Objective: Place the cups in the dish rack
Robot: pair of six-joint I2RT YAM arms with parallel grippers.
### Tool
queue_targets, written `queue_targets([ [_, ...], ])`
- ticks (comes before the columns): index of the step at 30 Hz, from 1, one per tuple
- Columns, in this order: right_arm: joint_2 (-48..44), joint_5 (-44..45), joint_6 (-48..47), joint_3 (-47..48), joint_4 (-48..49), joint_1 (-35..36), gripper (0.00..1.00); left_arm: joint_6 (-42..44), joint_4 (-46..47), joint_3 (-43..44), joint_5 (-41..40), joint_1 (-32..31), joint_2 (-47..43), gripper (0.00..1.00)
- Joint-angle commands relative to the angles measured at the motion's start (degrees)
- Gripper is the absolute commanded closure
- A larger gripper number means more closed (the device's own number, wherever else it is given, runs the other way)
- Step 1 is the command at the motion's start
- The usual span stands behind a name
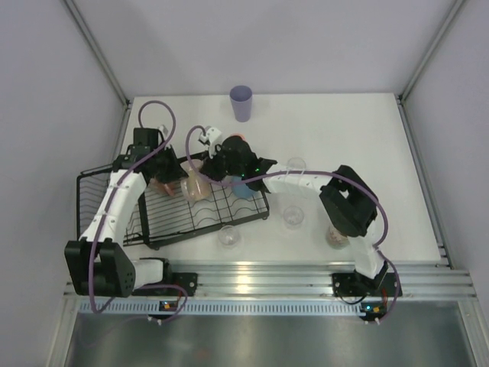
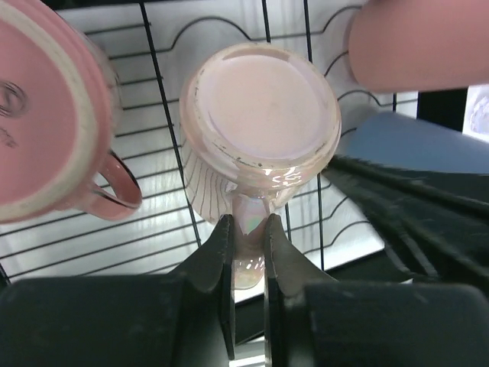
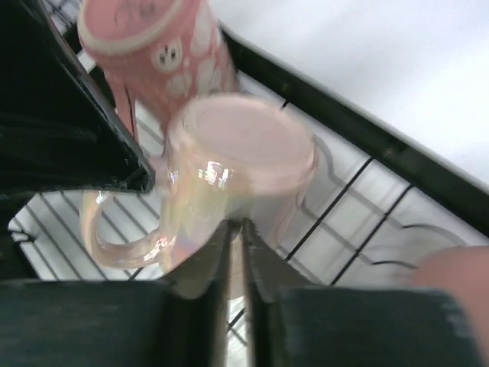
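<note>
Glazed cream mug (image 2: 260,107) looks slick, breakable; left gripper (image 2: 248,228) pinches its handle, right gripper (image 3: 238,233) nearly closed, hold unclear.

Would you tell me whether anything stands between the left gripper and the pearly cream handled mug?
Nothing visible: the left gripper is shut on the handle of the pearly cream mug, upside down over the black wire rack.

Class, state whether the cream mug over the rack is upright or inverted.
Inverted: the mug shows its closed base to both wrist cameras, mouth toward the rack.
</note>
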Motion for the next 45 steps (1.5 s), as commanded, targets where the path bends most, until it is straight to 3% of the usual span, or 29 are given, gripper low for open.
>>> queue_targets([
  [1,-4.0,1.9,-6.2,0.7,8.1,-0.6,1.00,1.0,0.1,-0.6,3.0,0.0,-1.0,1.00],
  [25,-4.4,2.0,-4.4,2.4,7.1,-0.6,1.00,-2.5,6.0,-5.2,1.5,0.0,-8.9,1.00],
  [37,-3.5,4.6,0.9,8.1,2.1,-1.0,1.00,-5.2,13.2,-10.7,2.4,-0.1,-17.7,1.00],
  [45,-3.5,4.7,1.5,8.6,0.2,-1.3,1.00,-4.3,21.9,-15.0,-1.4,-0.4,-20.6,1.00],
])
